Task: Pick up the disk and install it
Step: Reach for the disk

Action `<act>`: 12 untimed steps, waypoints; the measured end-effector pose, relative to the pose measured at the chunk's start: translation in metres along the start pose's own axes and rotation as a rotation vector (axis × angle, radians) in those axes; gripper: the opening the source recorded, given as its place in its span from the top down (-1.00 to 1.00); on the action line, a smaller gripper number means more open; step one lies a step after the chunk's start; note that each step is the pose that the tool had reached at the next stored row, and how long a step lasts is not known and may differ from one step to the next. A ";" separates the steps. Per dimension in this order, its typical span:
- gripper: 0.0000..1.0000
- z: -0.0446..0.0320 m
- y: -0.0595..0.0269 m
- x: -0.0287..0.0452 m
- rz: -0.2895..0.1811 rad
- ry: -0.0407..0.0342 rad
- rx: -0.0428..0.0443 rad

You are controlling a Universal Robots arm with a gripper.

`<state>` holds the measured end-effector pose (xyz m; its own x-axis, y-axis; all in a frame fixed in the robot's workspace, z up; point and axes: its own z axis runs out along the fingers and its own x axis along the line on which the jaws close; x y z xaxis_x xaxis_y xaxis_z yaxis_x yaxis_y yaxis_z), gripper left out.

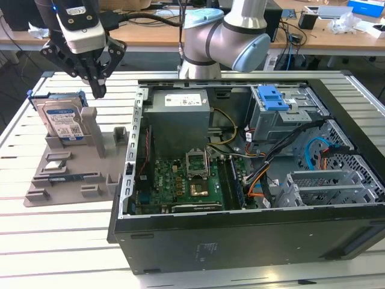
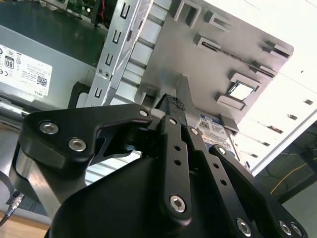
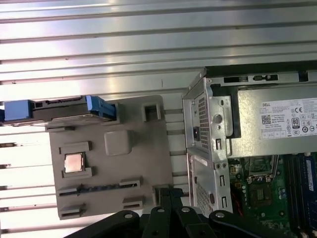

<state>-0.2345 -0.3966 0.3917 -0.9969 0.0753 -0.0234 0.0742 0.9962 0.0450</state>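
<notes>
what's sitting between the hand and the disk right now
Nothing visible. The hand hangs in open air above the grey holder, toward the exterior view's right of the disk, which stands upright in it.

- The gripper (image 1: 98,84) is black, under a white-and-grey housing.
- The disk (image 1: 60,120), to the exterior view's left of the gripper, is silver-grey, with a blue-and-white label and blue side rails.
- The holder (image 1: 102,162) bearing the disk is plain grey.
- The table (image 1: 60,241) is white, striped by its slats.
- The computer case (image 1: 240,241) beside the gripper is black outside. Its motherboard (image 1: 162,186) is green, and the latch (image 1: 271,96) farther off is blue.
</notes>
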 end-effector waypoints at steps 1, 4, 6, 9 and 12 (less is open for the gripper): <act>0.79 0.0001 0.0006 0.0025 0.000 0.0001 0.0000; 0.79 0.0004 0.0030 0.0168 0.000 0.0000 0.0000; 0.79 0.0005 0.0037 0.0227 0.000 0.0001 0.0000; 0.79 0.0005 0.0037 0.0333 0.000 0.0001 0.0000; 0.79 0.0007 0.0036 0.0440 0.000 0.0001 0.0000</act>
<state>-0.2781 -0.3896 0.3901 -0.9969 0.0752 -0.0233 0.0741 0.9962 0.0450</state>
